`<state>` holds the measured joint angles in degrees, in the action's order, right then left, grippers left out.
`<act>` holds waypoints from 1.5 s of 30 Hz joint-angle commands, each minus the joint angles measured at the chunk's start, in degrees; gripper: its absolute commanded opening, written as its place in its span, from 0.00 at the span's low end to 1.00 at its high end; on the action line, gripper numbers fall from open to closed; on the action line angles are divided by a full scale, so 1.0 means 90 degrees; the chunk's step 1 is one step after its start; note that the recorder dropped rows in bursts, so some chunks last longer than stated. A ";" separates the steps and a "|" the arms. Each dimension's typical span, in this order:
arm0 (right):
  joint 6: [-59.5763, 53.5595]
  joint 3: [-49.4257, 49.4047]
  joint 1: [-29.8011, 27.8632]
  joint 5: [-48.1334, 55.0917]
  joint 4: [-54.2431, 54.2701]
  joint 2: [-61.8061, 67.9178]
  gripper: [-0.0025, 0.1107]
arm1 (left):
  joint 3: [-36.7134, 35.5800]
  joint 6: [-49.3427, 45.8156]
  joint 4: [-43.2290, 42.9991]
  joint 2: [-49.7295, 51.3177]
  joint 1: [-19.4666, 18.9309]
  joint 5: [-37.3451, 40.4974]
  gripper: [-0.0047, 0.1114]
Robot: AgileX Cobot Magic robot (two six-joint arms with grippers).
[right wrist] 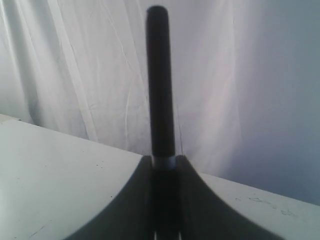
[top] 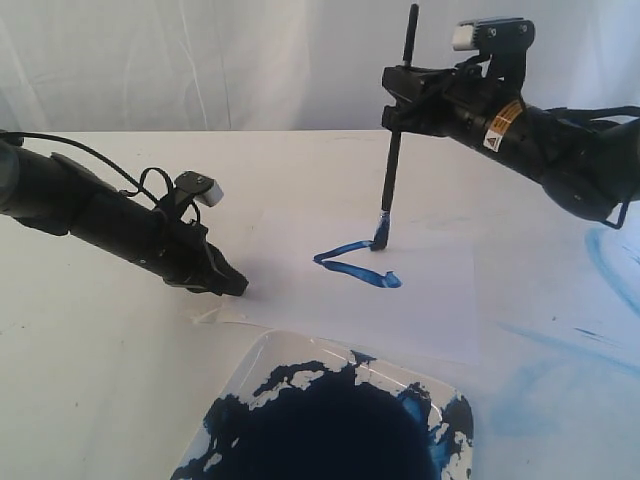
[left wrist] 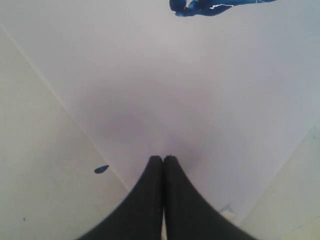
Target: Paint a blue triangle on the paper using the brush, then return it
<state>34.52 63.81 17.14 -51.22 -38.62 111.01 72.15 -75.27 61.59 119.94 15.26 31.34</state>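
Right gripper: raised, held roughly level, clamped on the near-upright, thin black brush.
Brush tip: blue-stained, touching the blue triangle on the flat white paper.
Left gripper: low, jaws together, empty, at the paper's edge.

The exterior view looks down across the paper from the tray side. The left wrist view shares that paper, close up. The right wrist view faces the curtain behind it.
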 commanded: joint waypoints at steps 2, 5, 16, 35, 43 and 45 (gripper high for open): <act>0.0299 0.0011 -0.0006 0.0548 -0.0285 -0.0329 0.02 | -0.0051 0.0003 0.0006 -0.0039 0.0018 0.0015 0.04; 0.0646 0.0011 -0.0006 0.0643 -0.0422 -0.0329 0.02 | -0.0051 0.0003 0.0006 -0.0039 0.0018 0.0015 0.04; 0.1074 0.0011 -0.0006 0.0963 -0.1267 -0.0408 0.02 | -0.0051 0.0003 0.0006 -0.0039 0.0018 0.0015 0.04; 0.1428 0.0011 -0.0006 0.0850 -0.1592 -0.0910 0.02 | -0.0051 0.0003 0.0006 -0.0039 0.0018 0.0015 0.04; -0.0206 0.0011 -0.0006 -0.0176 -0.0198 -0.0495 0.02 | -0.0051 0.0003 0.0006 -0.0039 0.0018 0.0015 0.04; -0.0408 0.0011 -0.0006 -0.0351 -0.0198 -0.0390 0.02 | -0.0051 0.0003 0.0006 -0.0039 0.0018 0.0015 0.04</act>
<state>34.11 63.81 17.14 -51.18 -41.67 106.07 72.15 -75.27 61.59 119.94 15.26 31.34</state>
